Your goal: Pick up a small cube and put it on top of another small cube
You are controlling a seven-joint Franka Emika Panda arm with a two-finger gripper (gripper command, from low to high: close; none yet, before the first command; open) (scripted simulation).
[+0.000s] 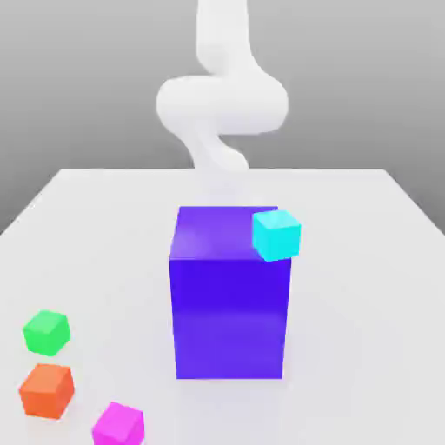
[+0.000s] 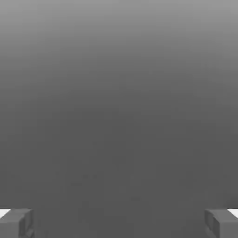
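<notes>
1. Cubes, small: four in all, one cyan, one green, one orange, one magenta.
2. One tall purple block stands mid-bench; the cyan cube sits at its top corner on the exterior view's right, turned slightly, apparently overhanging.
3. No cube has a long axis.
4. Green, orange and magenta cubes lie on the bench at the exterior view's lower left.
5. Fingers stand wide apart, holding nothing.

Sm. cube seemingly atop block

The purple block looks glossy and smooth; the white table looks matt.
</notes>
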